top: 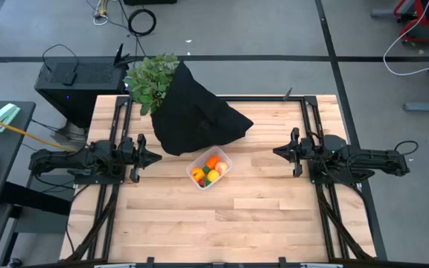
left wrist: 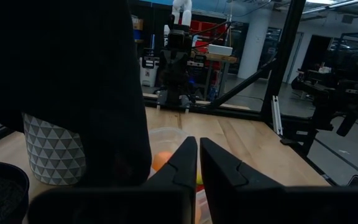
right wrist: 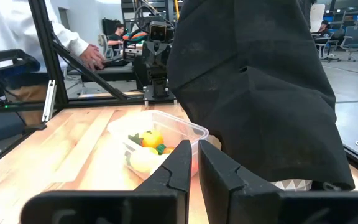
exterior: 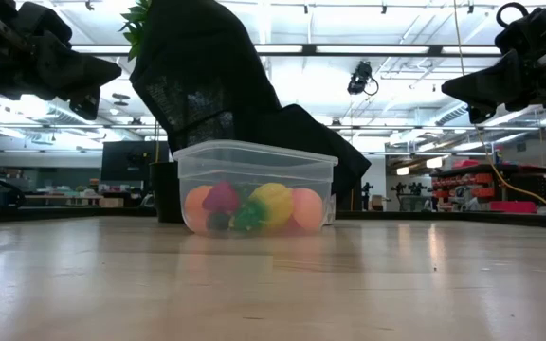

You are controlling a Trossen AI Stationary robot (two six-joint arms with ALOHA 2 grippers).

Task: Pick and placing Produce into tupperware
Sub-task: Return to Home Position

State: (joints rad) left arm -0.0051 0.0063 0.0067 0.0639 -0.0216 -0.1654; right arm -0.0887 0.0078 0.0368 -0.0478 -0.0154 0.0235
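Note:
The clear tupperware (top: 210, 170) sits on the table's middle, just in front of the black cloth heap. Inside it lie the toy produce (top: 208, 173): an orange ball, a yellow piece, a pink-red fruit and green bits, seen through its wall in the low view (exterior: 254, 208) and in the right wrist view (right wrist: 146, 144). My left gripper (top: 157, 157) hovers shut to the left of the container, raised off the table. My right gripper (top: 275, 152) hovers shut to its right, also raised. Both point toward the container and hold nothing.
A black cloth heap (top: 196, 115) covers a grey patterned pot (left wrist: 55, 152) at the table's far middle, with a leafy green plant (top: 150, 80) sticking out. A person stands beyond the table in the right wrist view (right wrist: 17, 31). Bare wood lies toward the near edge (top: 214, 231).

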